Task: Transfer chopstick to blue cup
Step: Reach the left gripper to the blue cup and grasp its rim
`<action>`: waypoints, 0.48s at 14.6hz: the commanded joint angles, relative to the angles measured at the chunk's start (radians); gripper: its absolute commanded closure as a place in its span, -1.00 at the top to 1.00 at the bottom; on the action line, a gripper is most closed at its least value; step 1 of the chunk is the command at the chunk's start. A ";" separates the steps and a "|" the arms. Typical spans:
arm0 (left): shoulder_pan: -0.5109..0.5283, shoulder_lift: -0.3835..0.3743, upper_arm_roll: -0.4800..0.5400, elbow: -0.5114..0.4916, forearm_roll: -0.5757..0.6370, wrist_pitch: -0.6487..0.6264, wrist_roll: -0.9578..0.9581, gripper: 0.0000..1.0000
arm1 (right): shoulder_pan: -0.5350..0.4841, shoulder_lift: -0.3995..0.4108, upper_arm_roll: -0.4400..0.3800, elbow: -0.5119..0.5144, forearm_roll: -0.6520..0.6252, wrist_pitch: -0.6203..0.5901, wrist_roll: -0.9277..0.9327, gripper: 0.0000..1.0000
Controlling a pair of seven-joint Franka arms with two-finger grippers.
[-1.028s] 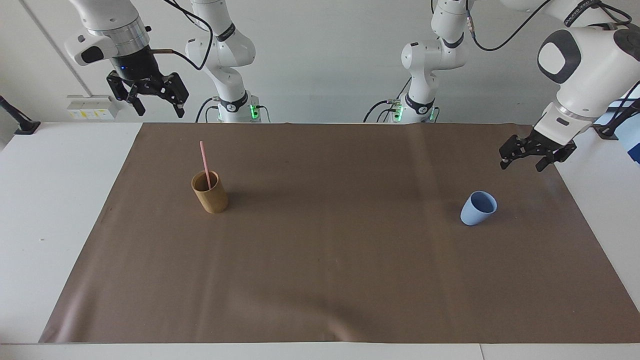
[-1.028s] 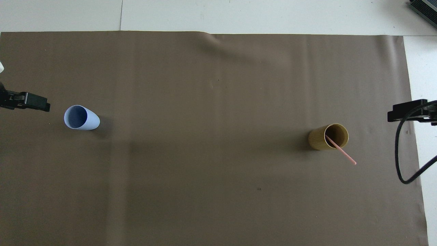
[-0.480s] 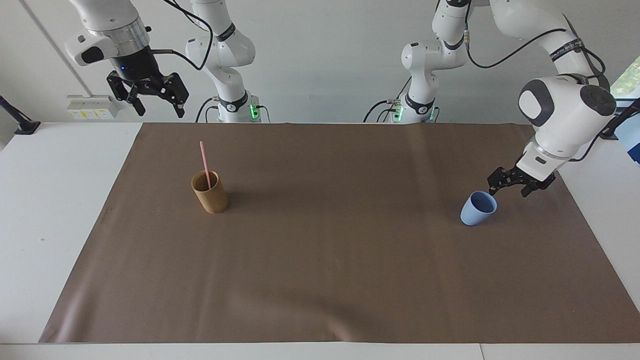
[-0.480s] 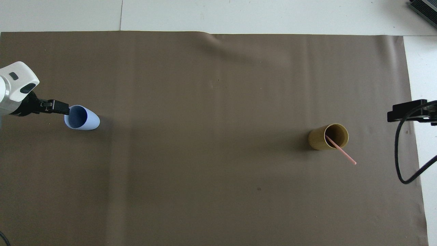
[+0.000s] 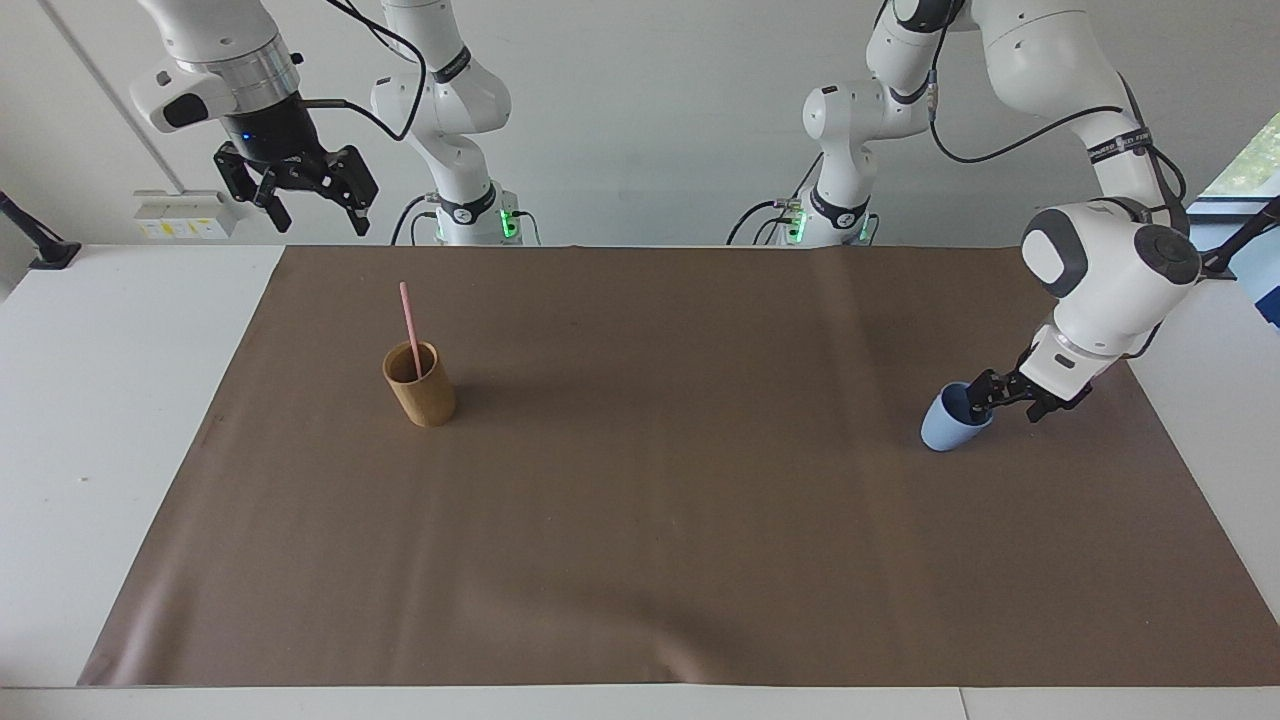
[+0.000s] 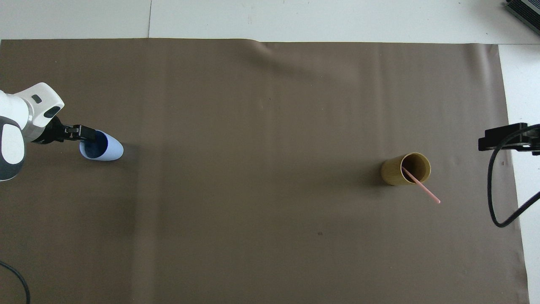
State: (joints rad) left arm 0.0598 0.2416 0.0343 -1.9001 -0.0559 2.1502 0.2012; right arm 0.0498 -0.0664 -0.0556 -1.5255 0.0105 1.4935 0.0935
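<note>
The pink chopstick (image 5: 408,320) (image 6: 424,190) stands leaning in a tan wooden cup (image 5: 425,395) (image 6: 392,173) toward the right arm's end of the table. The blue cup (image 5: 945,430) (image 6: 110,148) stands upright toward the left arm's end. My left gripper (image 5: 1000,400) (image 6: 86,134) is down at the blue cup's rim, open, with one finger dipping inside the cup and the other outside it. My right gripper (image 5: 315,215) (image 6: 483,143) hangs open and high by the mat's edge, near the wooden cup, holding nothing.
A brown mat (image 5: 640,520) (image 6: 261,126) covers most of the white table. A black cable (image 6: 493,202) loops from the right arm over the mat's edge. A wide stretch of mat separates the two cups.
My left arm has swung in and dropped from above the mat's edge down to the blue cup's rim. The right arm, both cups and the chopstick have not moved.
</note>
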 commanded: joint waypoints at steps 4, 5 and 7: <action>0.020 -0.007 -0.010 -0.053 -0.033 0.050 0.018 -0.30 | -0.011 -0.012 0.003 -0.016 0.014 0.022 -0.006 1.00; 0.018 -0.010 -0.010 -0.057 -0.035 0.050 0.012 -0.75 | -0.015 -0.012 0.003 -0.016 0.014 0.017 -0.006 1.00; 0.017 -0.011 -0.010 -0.065 -0.033 0.050 0.017 -1.00 | -0.016 -0.015 0.002 -0.013 0.013 0.019 -0.017 1.00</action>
State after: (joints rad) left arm 0.0616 0.2519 0.0344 -1.9268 -0.0694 2.1747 0.2012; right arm 0.0480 -0.0664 -0.0568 -1.5253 0.0105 1.4936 0.0936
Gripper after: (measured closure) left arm 0.736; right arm 0.000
